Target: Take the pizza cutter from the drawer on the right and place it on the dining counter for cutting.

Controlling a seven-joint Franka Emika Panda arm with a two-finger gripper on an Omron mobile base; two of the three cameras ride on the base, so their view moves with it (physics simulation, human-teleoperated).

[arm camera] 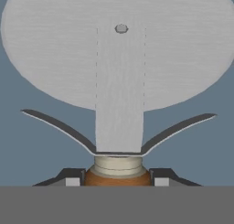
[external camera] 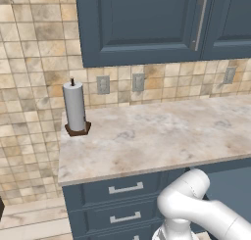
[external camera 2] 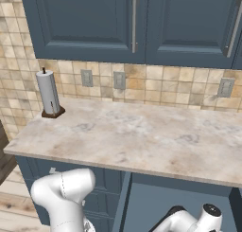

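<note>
Grey metal takes up most of the hand view: the round blade of the pizza cutter point(arm camera: 119, 54), with a flat strap running down its middle to a small rivet near the top. Below the blade a curved dark guard flares out to both sides, then a pale collar, then the top of the brown handle. That handle sits right between the two dark fingertips point(arm camera: 71, 178) of the hand point(arm camera: 118, 181), one tip pressed close on each side, so the hand is closed narrowly on the cutter's handle and holding it. Behind the blade lies a flat blue-grey surface; whether it is the drawer's inside or something else I cannot tell.

From the two base views the arm is folded low, below the front edge of the bench point(external camera: 162, 136). Its white elbow point(external camera: 188, 197) bulges up in front of the navy drawer fronts point(external camera: 125, 188) in the left base view, and in the right base view the same rounded link sits at lower left with another white and dark joint point(external camera 2: 208, 216) at lower right. The arm reaches downward from there, out of frame.

On the bench stands a paper towel roll point(external camera: 75, 108) upright on a dark brown base, near the tiled wall. Navy wall cabinets point(external camera 2: 142, 22) hang above.
</note>
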